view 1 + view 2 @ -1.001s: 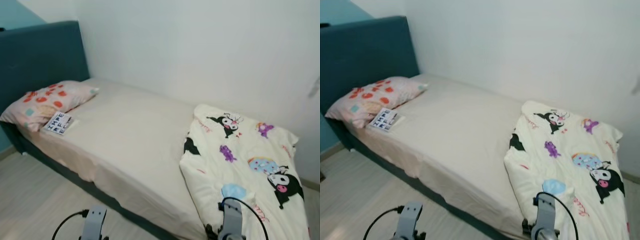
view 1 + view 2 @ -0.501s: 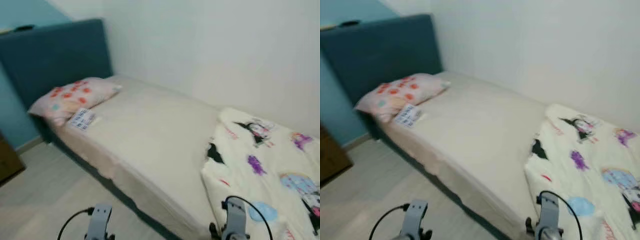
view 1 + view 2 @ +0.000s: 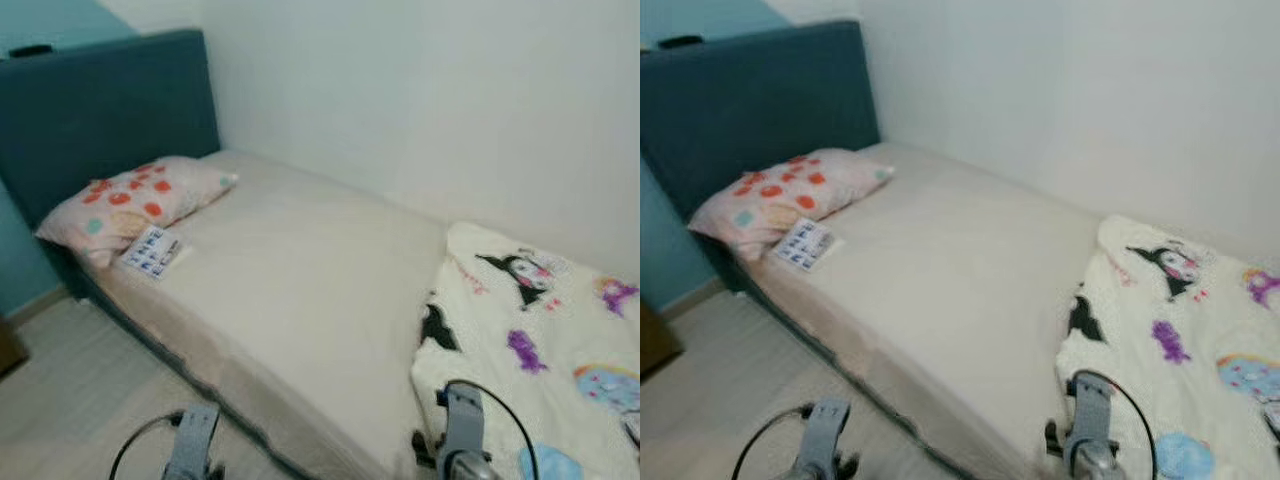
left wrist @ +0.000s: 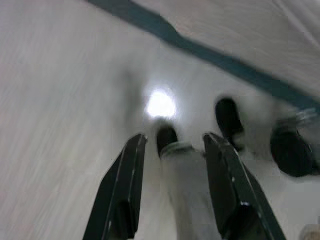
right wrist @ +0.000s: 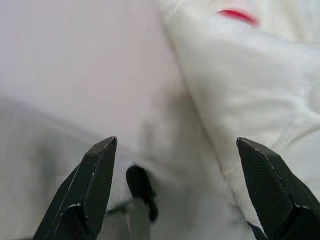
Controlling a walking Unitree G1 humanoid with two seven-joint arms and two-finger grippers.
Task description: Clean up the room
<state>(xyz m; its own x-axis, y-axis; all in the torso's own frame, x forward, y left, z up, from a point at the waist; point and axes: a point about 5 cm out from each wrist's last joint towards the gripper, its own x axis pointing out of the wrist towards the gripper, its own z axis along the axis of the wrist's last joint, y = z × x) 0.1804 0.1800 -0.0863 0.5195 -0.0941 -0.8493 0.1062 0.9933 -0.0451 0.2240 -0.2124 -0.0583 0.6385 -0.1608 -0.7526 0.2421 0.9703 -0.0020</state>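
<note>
Cartoon-print duvet [image 3: 530, 330] bunched at foot of bed [image 3: 300, 290], just ahead of right gripper [image 5: 175, 185], fingers spread wide. Left gripper [image 4: 172, 185] over floor [image 3: 70, 380], fingers apart (empty). Pillow [image 3: 130, 200] and card [image 3: 152, 252] near headboard [image 3: 100, 110].

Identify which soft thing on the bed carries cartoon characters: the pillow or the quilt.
The quilt, bunched at the bed's foot end, shows black-and-white cartoon figures. The pillow by the headboard has only red and teal spots.
</note>
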